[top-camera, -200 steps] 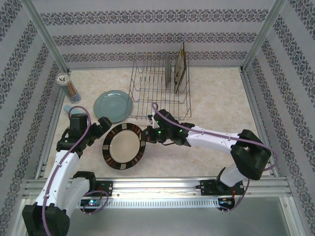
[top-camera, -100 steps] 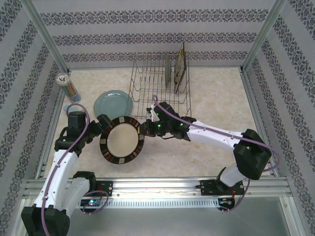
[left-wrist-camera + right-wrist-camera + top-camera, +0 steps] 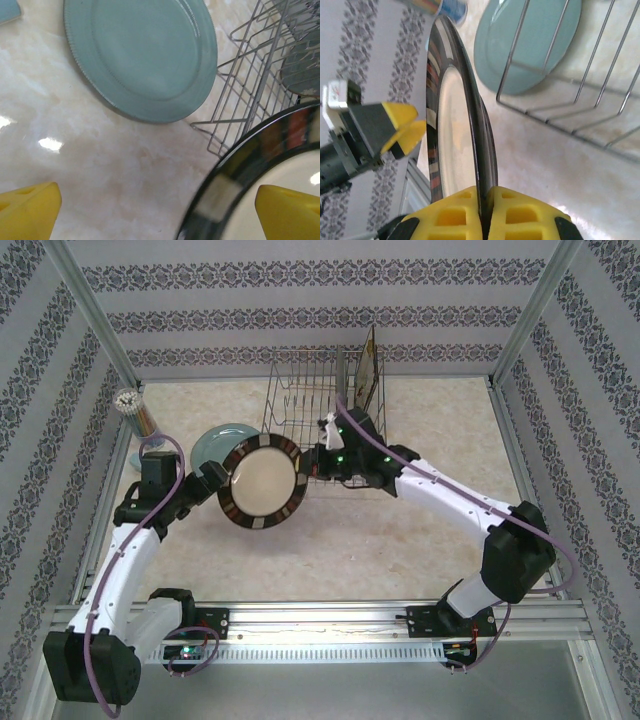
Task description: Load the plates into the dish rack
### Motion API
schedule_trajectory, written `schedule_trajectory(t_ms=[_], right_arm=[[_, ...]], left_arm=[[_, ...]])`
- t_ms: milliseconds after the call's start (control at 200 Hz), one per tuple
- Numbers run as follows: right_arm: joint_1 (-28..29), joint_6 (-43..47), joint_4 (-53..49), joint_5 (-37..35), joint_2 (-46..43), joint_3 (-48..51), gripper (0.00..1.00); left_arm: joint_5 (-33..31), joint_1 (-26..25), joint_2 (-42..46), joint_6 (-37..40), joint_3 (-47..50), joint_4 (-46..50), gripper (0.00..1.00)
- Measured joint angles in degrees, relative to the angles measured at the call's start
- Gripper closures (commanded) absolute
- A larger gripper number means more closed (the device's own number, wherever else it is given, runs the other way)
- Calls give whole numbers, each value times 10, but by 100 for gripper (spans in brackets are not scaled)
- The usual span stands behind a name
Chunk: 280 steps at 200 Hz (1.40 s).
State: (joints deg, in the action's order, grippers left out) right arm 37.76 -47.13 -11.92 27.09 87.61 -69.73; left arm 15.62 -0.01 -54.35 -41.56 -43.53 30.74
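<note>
Rack [image 3: 300, 405] load: brown plate [image 3: 262, 483] clamped in right end effector [image 3: 304, 471]

Right end effector is clenched on the brown plate's right rim. Its wrist view shows both yellow fingers [image 3: 525, 212] pinching the rim, plate seen edge-on. Plate is held off the bench [image 3: 420, 530], tipped up partway with its face showing to the top camera, at the rack's near-left corner. From above it overlaps the blue plate [image 3: 213, 443].

Left end effector [image 3: 220, 485] is released, jaws wide, at the brown plate's left rim. In its wrist view the rim runs between the yellow fingertips [image 3: 30, 210]. Contact: can't tell.

Blue plate lies flat on the bench, just beside the rack's left side, toward the left edge. Square plate [image 3: 367, 375] stands upright in the rack's right end, by the far edge. Grey plate [image 3: 300, 75] sits behind the rack wires in the left wrist view. Pen cup [image 3: 135, 412] stands at the left edge.
</note>
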Motion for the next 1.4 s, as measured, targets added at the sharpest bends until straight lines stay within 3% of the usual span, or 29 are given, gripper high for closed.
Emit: schedule_trajectory(t_ms=[265, 565, 1399], right_arm=[[-69, 18, -18, 3, 8, -69, 100], [-107, 27, -31, -18, 56, -124, 100], [-118, 74, -68, -151, 117, -199, 100]], left_arm=[[9, 0, -46, 1, -19, -44, 0], [20, 0, -99, 4, -47, -75, 0], [41, -22, -238, 5, -48, -238, 0]])
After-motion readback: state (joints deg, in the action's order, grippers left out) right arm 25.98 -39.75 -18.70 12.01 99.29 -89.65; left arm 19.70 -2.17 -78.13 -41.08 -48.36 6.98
